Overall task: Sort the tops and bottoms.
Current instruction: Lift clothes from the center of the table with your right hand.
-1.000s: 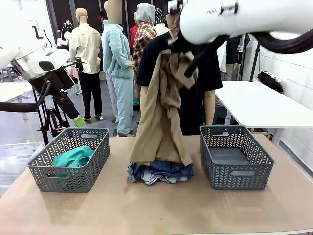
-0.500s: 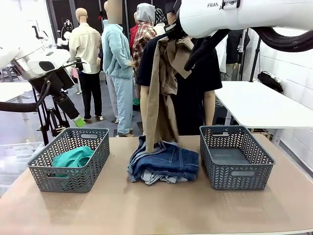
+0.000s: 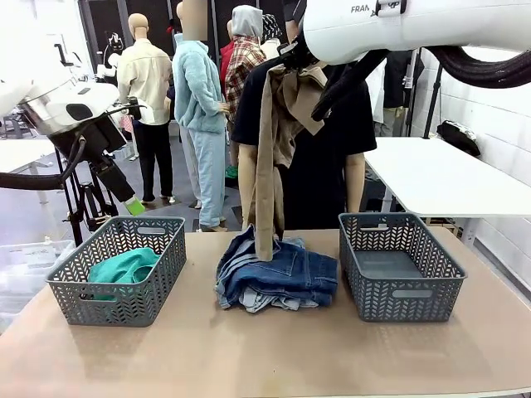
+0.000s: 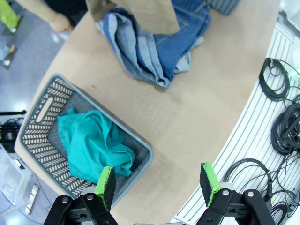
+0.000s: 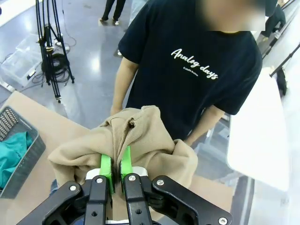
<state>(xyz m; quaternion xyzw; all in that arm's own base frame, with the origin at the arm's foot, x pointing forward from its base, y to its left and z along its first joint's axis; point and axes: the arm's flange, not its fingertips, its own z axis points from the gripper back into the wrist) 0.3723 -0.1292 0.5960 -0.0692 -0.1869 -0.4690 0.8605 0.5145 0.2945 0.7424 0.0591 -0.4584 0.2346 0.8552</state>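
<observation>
Tan khaki shirt [image 3: 267, 166] hangs from raised, clamped right gripper [image 5: 116, 164]; splayed left gripper [image 4: 157, 180] hovers over grey lattice basket [image 3: 116, 303] holding teal-green top [image 4: 91, 143].

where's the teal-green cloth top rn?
Front view: the teal-green cloth top lies in the left-hand grey lattice basket, left of the blue denim pile.

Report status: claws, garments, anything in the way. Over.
Right claw shut on tan shirt, hanging high, tail down at denim pile. Left claw open above left basket, teal top inside. Person stands close behind the shirt.
</observation>
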